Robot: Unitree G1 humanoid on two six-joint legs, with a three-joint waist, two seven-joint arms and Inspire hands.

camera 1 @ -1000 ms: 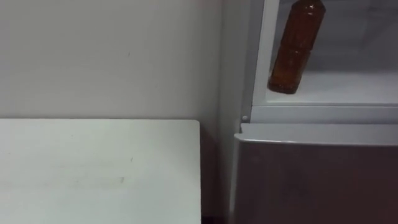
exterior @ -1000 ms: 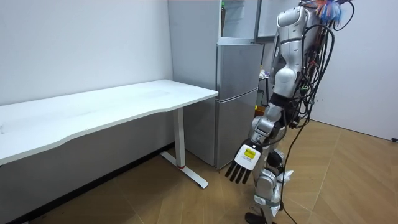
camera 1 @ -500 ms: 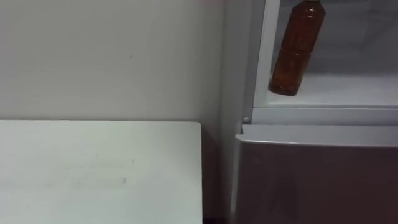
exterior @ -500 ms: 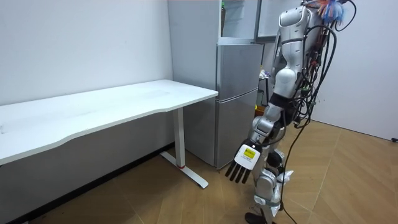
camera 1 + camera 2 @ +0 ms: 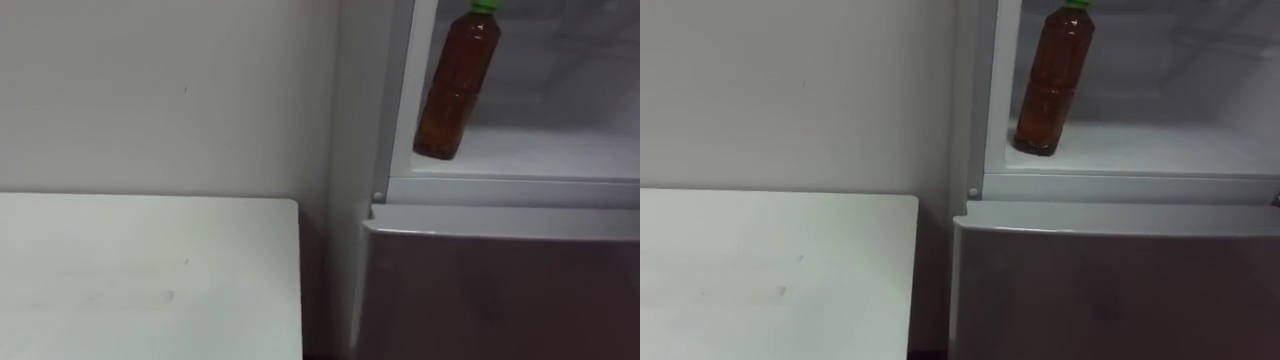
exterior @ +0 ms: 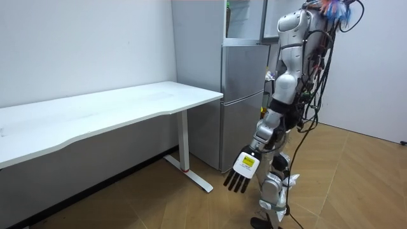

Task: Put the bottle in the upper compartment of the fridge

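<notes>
A brown bottle (image 5: 455,85) with a green cap stands upright on the white shelf (image 5: 540,160) of the open upper fridge compartment, close to its left wall. No hand touches it. In the room view I stand in front of the fridge (image 6: 241,102). My left hand (image 6: 241,172) hangs low beside my leg with its fingers straight and nothing in it.
The closed grey lower fridge door (image 5: 500,290) lies below the shelf. A white table (image 5: 130,270) stands to the left of the fridge against the wall, with a narrow gap between them. Wooden floor (image 6: 191,210) spreads around me.
The eye view has shifted, so the fridge and table sit further left and the bottle's green cap shows. My left arm has swung slightly lower and toward the room view's left.
</notes>
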